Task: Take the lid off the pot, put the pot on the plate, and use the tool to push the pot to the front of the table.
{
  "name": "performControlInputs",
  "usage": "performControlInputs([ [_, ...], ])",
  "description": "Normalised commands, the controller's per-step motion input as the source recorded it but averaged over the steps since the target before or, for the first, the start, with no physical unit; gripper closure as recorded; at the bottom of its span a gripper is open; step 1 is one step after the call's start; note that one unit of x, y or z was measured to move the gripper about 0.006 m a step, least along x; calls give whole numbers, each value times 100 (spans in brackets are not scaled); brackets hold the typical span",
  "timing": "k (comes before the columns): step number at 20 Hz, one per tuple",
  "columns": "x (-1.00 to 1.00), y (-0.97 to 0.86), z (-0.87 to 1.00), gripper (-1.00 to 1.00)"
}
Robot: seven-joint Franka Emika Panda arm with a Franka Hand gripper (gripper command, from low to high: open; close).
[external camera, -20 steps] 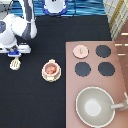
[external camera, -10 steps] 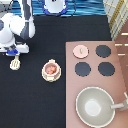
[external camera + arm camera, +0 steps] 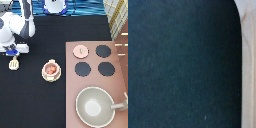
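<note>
**Exterior and wrist views: lid removed, pot on plate, tool at the spatula.**

Exterior view: the robot's tool [image 3: 14,54] hangs at the exterior view's left over the black table [image 3: 50,30], right at the cream spatula [image 3: 14,64]; whether it is released or clenched cannot be told. The pot [image 3: 51,70], uncovered and reddish inside, sits on the plate [image 3: 43,74] near the table's middle. The lid [image 3: 80,50] rests on the stove [image 3: 72,85] at the exterior view's right, beside three black burners [image 3: 103,51]; a large grey sink [image 3: 95,105] lies toward the bottom.

Wrist view: bare dark table [image 3: 178,65] with a pale strip [image 3: 249,75] along one edge.
</note>
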Motion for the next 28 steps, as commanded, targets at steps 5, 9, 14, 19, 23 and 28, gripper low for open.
performControlInputs([
  [5, -43, 43, 97, 100],
  [9, -67, 58, 72, 100],
  [14, -69, 82, 13, 100],
  [19, -40, 97, -9, 100],
  [23, -23, 100, -21, 100],
  [28, -15, 100, -13, 100],
])
